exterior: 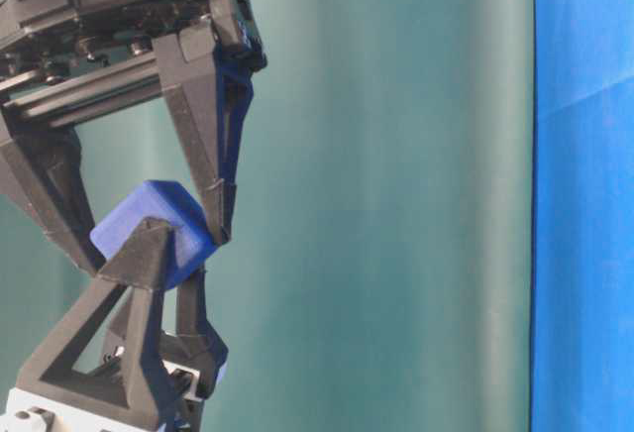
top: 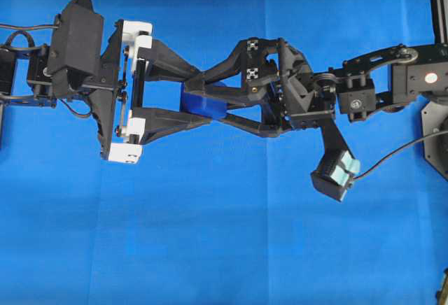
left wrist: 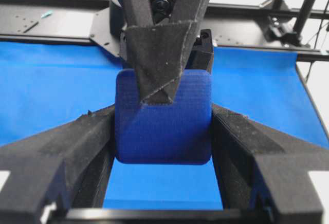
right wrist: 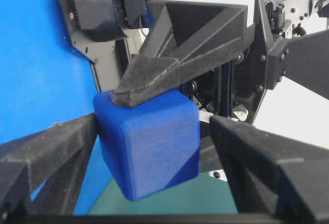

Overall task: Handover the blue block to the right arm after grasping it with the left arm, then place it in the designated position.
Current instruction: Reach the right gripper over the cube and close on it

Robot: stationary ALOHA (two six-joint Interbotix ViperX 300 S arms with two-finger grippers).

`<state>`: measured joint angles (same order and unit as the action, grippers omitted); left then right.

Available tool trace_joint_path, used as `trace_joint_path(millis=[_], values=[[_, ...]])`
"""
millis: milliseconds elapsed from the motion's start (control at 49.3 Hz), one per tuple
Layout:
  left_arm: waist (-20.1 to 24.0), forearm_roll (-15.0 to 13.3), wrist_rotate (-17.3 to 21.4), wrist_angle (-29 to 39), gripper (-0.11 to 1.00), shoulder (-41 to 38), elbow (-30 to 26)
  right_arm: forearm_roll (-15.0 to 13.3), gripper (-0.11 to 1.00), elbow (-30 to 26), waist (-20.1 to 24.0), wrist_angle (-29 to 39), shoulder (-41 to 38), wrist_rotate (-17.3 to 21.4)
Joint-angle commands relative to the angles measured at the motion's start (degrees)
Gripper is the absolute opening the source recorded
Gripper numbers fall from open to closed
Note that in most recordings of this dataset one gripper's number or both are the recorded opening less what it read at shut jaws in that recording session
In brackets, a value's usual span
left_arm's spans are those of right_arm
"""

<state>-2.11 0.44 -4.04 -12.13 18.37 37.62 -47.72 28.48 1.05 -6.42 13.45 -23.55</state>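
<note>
The blue block [top: 199, 102] hangs above the blue cloth, pinched between the two black fingers of my left gripper [top: 208, 99], the one with white brackets. In the left wrist view the block [left wrist: 163, 131] touches both fingers [left wrist: 85, 144]. My right gripper [right wrist: 154, 124] is open and turned crosswise, its fingers straddling the block [right wrist: 149, 147]. A gap shows between the block and its right finger [right wrist: 257, 154]. From table level the block [exterior: 149, 219] sits between the right gripper's fingers [exterior: 213, 164], which come from above.
Blue cloth [top: 224, 235] covers the table under both arms. A black frame [top: 437, 4] runs along the right edge. A green backdrop [exterior: 396, 194] stands behind the grippers. The right arm's camera block [top: 338, 173] juts toward the front.
</note>
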Motion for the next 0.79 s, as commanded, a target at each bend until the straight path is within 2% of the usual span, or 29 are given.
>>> trace_joint_path(millis=[0,183,264,324,466,771], values=[[0.00,-0.09,-0.09,-0.26,0.49,0.97,-0.62,-0.09,0.96,-1.93,0.09,-0.18,0.62,0.09],[0.00,-0.09,-0.09,-0.18,0.49,0.97,-0.62,-0.09,0.95,-2.20,0.09,-0.09,0.62,0.00],[0.00,-0.09,0.00,0.35,0.49,0.97,-0.62,-0.09,0.92,-2.29,0.09,0.26,0.53,0.09],[0.00,-0.09,0.00,0.70,0.49,0.88,-0.62,-0.09,0.82,-2.37,0.09,0.35,0.53,0.18],[-0.09,0.00,0.00,1.23,0.49,0.97,-0.62,-0.09,0.48,-2.72,0.00,0.62,0.53,0.26],[-0.18,0.00,0.00,1.41,0.49,0.97,-0.70,-0.09,0.48,-2.64,0.00,2.81,0.62,0.53]])
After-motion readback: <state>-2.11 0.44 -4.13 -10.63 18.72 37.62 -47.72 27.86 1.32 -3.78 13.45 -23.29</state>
